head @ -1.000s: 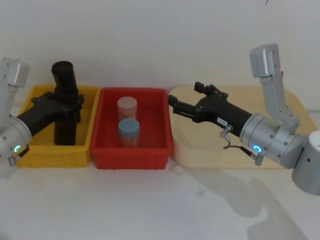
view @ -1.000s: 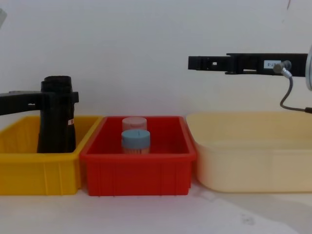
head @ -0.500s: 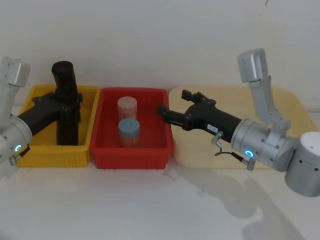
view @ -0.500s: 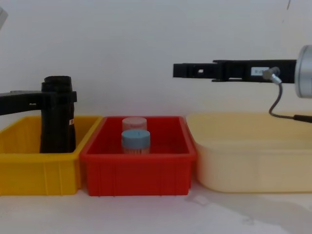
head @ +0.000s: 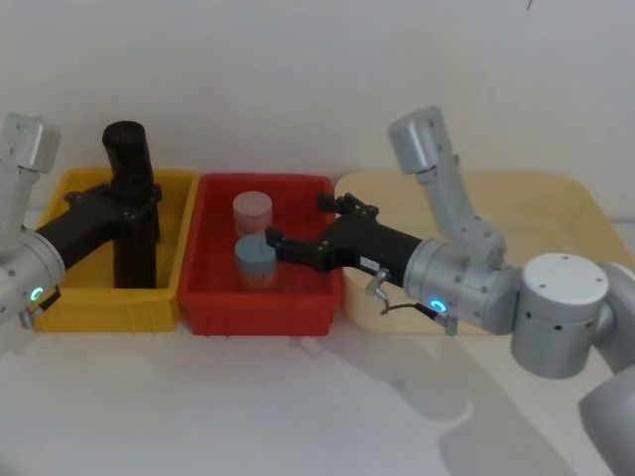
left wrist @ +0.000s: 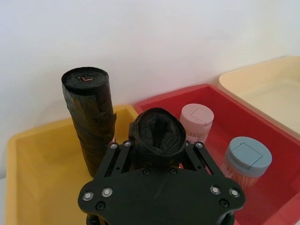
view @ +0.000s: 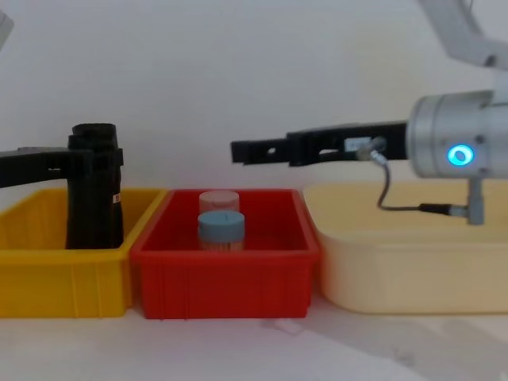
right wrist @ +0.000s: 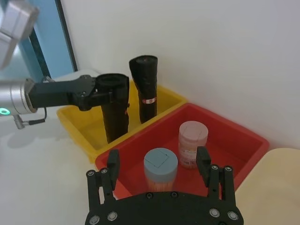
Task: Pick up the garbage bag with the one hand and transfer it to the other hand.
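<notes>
The garbage bag point(head: 134, 253), a plain black roll, stands upright in the yellow bin point(head: 109, 307); it also shows in the left wrist view point(left wrist: 157, 133) and the chest view point(view: 91, 214). My left gripper point(head: 129, 203), on the green-lit arm, is shut on the bag's upper part. My right gripper point(head: 296, 220), on the blue-lit arm, hangs open and empty above the red bin point(head: 263, 302). Its fingers point(right wrist: 112, 164) stand well apart and point toward the bag point(right wrist: 115, 115), about a bin's width away.
A second black roll with a red-and-white label point(right wrist: 147, 89) stands behind the held bag in the yellow bin. The red bin holds a pink-lidded jar point(head: 252, 210) and a blue-lidded jar point(head: 256, 260). A cream tray point(head: 566, 228) lies on the right.
My right arm has swung left from above the cream tray to above the red bin, gripper still open. The left gripper and the bag have barely moved.
</notes>
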You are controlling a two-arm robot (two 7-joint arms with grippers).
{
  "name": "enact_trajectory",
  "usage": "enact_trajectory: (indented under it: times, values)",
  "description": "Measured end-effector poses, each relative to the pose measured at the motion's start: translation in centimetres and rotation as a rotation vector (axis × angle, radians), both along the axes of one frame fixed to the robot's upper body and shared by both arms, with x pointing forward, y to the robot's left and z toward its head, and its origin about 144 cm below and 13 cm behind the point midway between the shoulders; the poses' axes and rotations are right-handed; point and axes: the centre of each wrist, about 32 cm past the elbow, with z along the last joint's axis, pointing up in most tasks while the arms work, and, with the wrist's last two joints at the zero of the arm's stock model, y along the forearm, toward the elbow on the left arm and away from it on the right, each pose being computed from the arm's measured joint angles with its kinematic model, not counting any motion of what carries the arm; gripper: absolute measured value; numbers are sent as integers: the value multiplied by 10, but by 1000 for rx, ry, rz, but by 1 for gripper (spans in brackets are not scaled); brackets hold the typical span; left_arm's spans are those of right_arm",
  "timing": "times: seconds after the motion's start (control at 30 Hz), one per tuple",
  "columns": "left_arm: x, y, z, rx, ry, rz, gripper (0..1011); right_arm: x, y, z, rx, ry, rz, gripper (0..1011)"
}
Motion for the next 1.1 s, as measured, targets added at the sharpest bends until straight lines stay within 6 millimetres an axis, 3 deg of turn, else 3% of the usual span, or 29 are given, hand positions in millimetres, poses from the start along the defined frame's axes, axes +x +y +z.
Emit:
enact_trajectory:
  times: [0.63,1.1]
  values:
    - [0,0,0,0,0,0,351,25,40,-11,-88,-3,18,1001]
    - [0,0,0,0,0,1,351,39,54,-17,-128,30,23,1001]
